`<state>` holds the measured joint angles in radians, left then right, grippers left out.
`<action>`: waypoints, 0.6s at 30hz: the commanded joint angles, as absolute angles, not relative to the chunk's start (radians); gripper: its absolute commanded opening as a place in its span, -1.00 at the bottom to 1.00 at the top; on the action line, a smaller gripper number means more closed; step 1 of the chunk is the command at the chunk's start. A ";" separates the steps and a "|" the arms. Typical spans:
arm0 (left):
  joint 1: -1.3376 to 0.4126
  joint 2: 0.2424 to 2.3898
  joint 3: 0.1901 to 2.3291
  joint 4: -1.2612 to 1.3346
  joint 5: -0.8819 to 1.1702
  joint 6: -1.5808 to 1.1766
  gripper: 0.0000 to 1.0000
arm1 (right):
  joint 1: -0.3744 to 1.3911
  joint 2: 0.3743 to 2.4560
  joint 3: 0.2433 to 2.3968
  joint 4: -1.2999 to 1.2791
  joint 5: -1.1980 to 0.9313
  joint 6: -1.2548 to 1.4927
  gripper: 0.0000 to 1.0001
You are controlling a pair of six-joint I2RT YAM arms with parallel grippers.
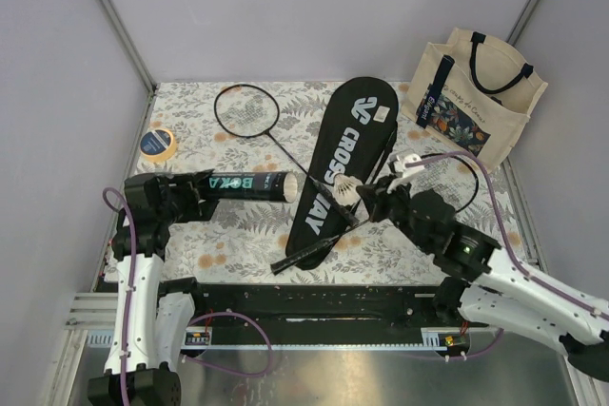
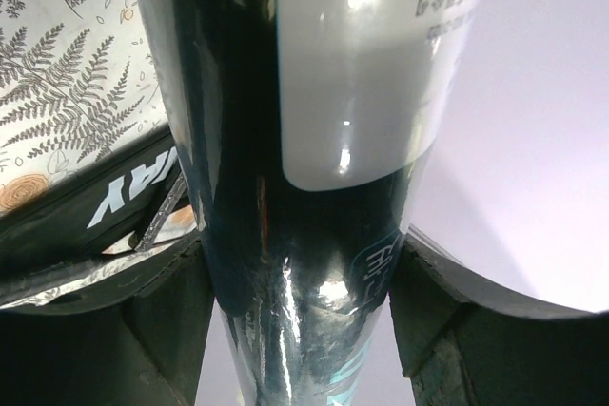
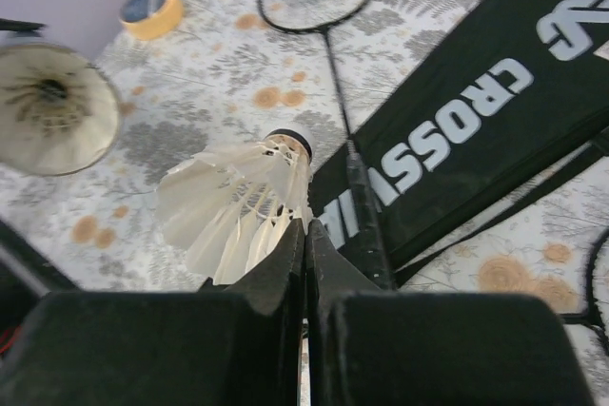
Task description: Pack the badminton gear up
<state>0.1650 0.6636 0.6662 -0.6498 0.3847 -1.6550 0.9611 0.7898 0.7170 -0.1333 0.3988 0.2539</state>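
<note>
My left gripper point(image 1: 197, 193) is shut on the black tube with teal lettering point(image 1: 245, 184), which lies level with its open end pointing right. In the left wrist view the tube point(image 2: 304, 140) fills the gap between both fingers point(image 2: 162, 320). My right gripper point(image 1: 369, 201) is shut on a white feather shuttlecock point(image 1: 346, 191), held over the black CROSSWAY bag point(image 1: 344, 154). In the right wrist view the shuttlecock point(image 3: 238, 199) sticks out of the shut jaws, with the tube's open mouth point(image 3: 52, 106) to its left. One racket point(image 1: 245, 108) lies at the back; another racket's handle point(image 1: 304, 254) rests on the bag's lower end.
A cream tote bag point(image 1: 476, 92) stands at the back right. A yellow-rimmed tape roll point(image 1: 157, 144) lies at the left edge. The arm bases and a black rail run along the near edge.
</note>
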 commanded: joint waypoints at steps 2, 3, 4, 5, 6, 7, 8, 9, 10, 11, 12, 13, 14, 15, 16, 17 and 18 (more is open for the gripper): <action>0.170 0.675 0.654 -0.554 0.434 -1.591 -0.52 | 0.957 0.579 0.623 -0.094 0.132 0.331 -1.00; 0.170 0.680 0.655 -0.554 0.445 -1.580 -0.52 | 0.957 0.552 0.609 -0.068 0.085 0.340 -1.00; 0.170 0.683 0.655 -0.551 0.449 -1.569 -0.52 | 0.957 0.529 0.601 -0.049 0.037 0.348 -1.00; 0.169 0.686 0.657 -0.546 0.454 -1.559 -0.51 | 0.957 0.516 0.595 -0.028 0.006 0.362 -1.00; 0.170 0.689 0.658 -0.542 0.456 -1.548 -0.51 | 0.957 0.508 0.592 -0.011 -0.027 0.373 -1.00; 0.170 0.690 0.660 -0.540 0.462 -1.542 -0.50 | 0.956 0.506 0.589 -0.011 -0.053 0.382 -1.00; 0.167 0.692 0.661 -0.538 0.469 -1.534 -0.49 | 0.957 0.511 0.586 0.030 -0.073 0.390 -1.00; 0.170 0.693 0.664 -0.537 0.479 -1.528 -0.49 | 0.957 0.518 0.581 0.052 -0.095 0.400 -1.00; 0.169 0.695 0.666 -0.537 0.488 -1.520 -0.48 | 0.957 0.532 0.578 0.070 -0.113 0.414 -1.00; 0.169 0.698 0.666 -0.537 0.495 -1.514 -0.48 | 0.957 0.547 0.577 0.092 -0.124 0.429 -1.00; 0.169 0.695 0.666 -0.537 0.503 -1.514 -0.48 | 0.957 0.567 0.577 0.112 -0.133 0.440 -1.00; 0.169 0.693 0.663 -0.537 0.509 -1.513 -0.47 | 0.957 0.586 0.578 0.129 -0.141 0.449 -1.00; 0.169 0.692 0.663 -0.537 0.514 -1.513 -0.47 | 0.957 0.607 0.581 0.150 -0.149 0.456 -1.00; 0.169 0.690 0.660 -0.537 0.520 -1.511 -0.47 | 0.957 0.626 0.583 0.166 -0.149 0.460 -1.00; 0.169 0.689 0.660 -0.535 0.522 -1.506 -0.47 | 0.957 0.644 0.587 0.185 -0.146 0.462 -1.00; 0.169 0.687 0.657 -0.537 0.528 -1.505 -0.47 | 0.957 0.666 0.594 0.198 -0.141 0.460 -1.00; 0.169 0.684 0.655 -0.537 0.534 -1.503 -0.47 | 0.957 0.682 0.600 0.205 -0.123 0.457 -1.00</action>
